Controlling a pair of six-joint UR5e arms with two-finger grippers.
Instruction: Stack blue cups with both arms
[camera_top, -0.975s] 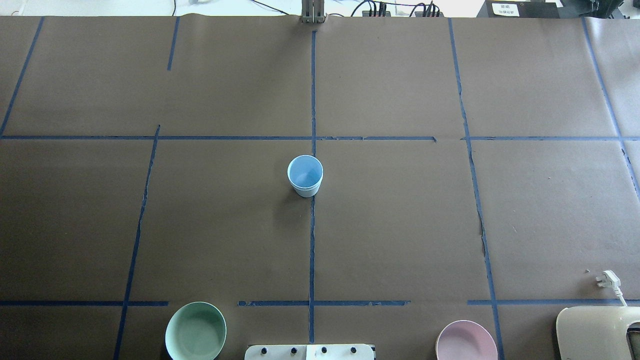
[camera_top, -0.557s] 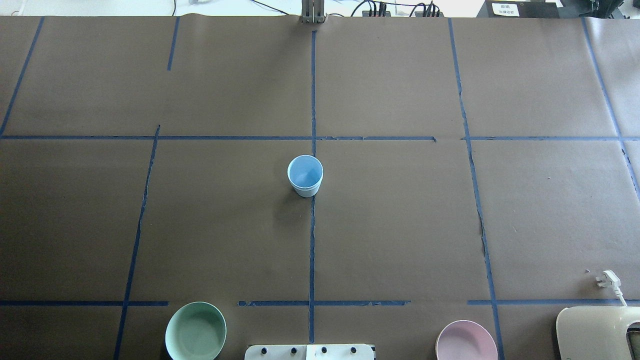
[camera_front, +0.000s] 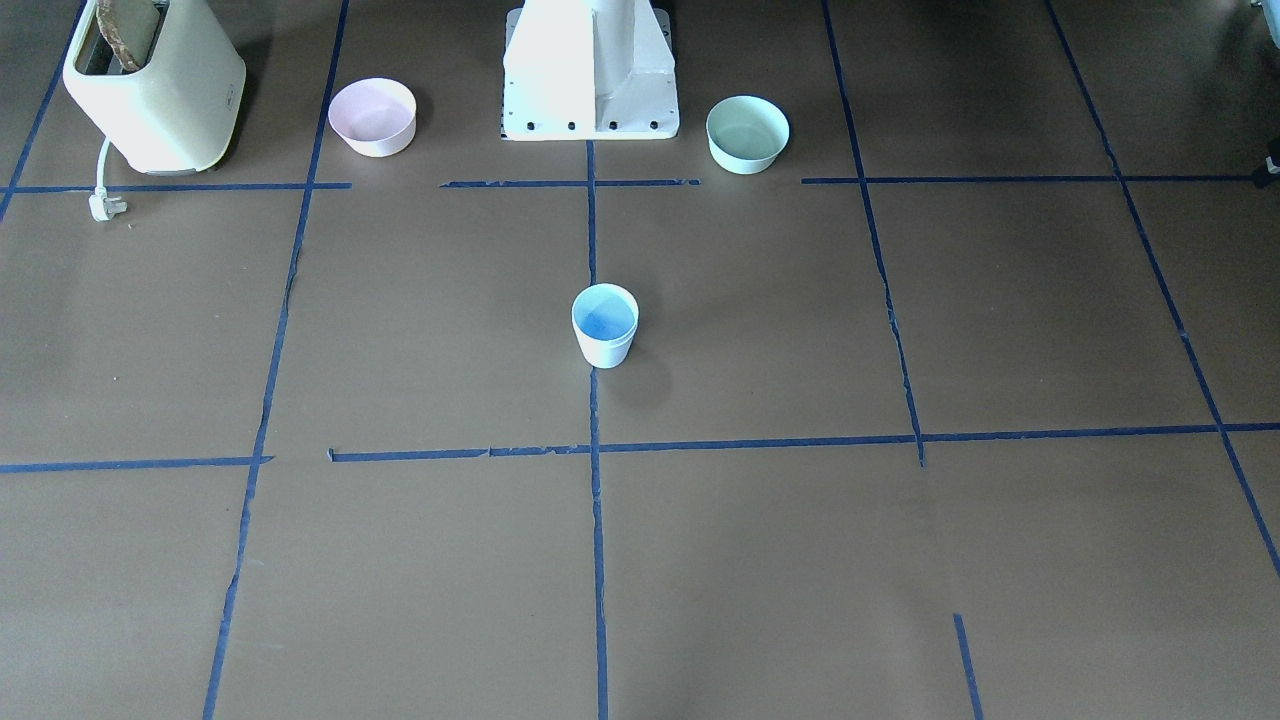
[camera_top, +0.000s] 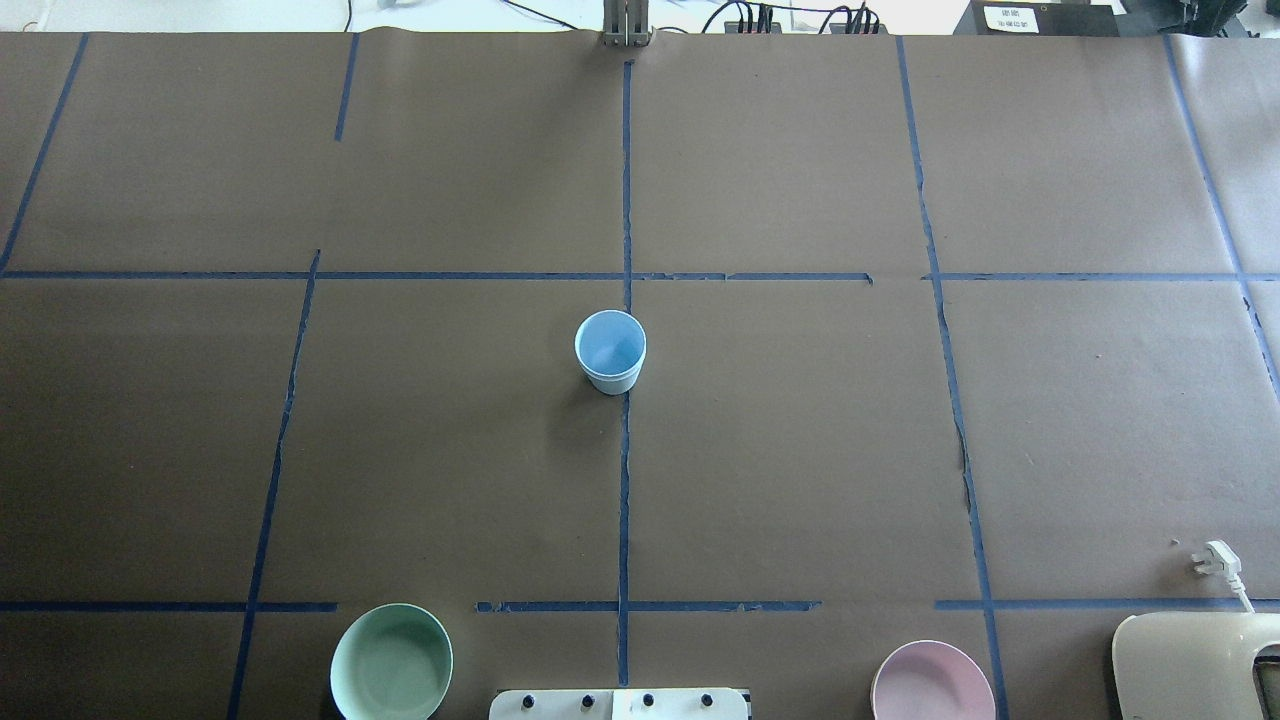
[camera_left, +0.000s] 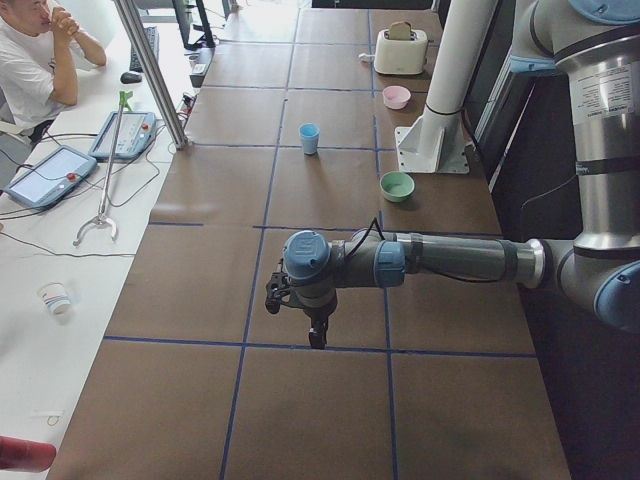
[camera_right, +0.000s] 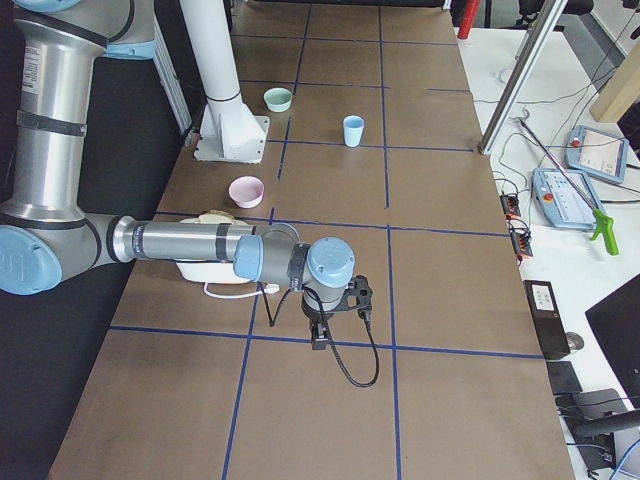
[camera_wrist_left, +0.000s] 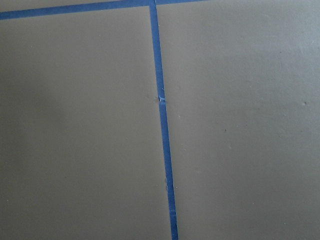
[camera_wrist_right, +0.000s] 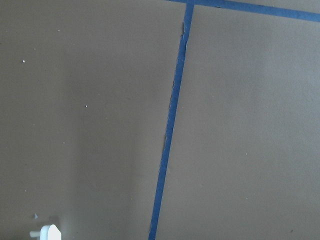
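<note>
Table (camera_top: 800, 450), blue cups (camera_top: 610, 352) ctr, L gripper (camera_left: 316, 341), R gripper (camera_right: 319, 342) far off

pale-blue cups (camera_top: 610, 352), mint bowl (camera_top: 391, 665), pink bowl (camera_top: 932, 685)

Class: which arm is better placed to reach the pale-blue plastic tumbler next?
Left, marginally: the pale-blue plastic tumbler stands slightly to the robot's left of the blue centre tape line. Both the left arm and the right arm hang far out.

Brown paper table top (camera_top: 800, 450), blue tape grid (camera_top: 624, 480); white bench (camera_left: 40, 350) alongside, aluminium post (camera_left: 150, 70).
</note>
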